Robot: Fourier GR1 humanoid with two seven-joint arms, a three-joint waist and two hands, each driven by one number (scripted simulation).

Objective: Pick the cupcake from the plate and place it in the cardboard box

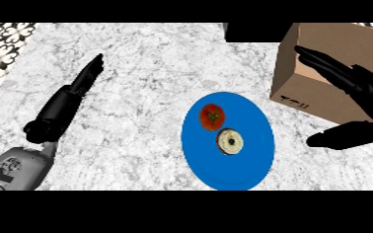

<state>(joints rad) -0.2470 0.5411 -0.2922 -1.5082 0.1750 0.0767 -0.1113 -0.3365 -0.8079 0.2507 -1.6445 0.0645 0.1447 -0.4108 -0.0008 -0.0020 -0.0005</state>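
Note:
A blue plate (251, 170) lies on the marble counter right of centre. On it sit a small cupcake with a pale round top (230, 142) and a red tomato (212, 116) just behind it. The cardboard box (310, 86) stands at the upper right, behind and to the right of the plate. My right hand (351, 81) is open, its fingers stretched in front of the box and its thumb (336, 136) spread low, right of the plate and apart from the cupcake. At the left my left hand (69, 96) rests open, fingers pointing away.
A dark object (251, 31) sits at the back edge, left of the box's top. A patterned wall strip (13, 42) shows at the upper left corner. Marble counter (146, 79) stretches between the left hand and the plate.

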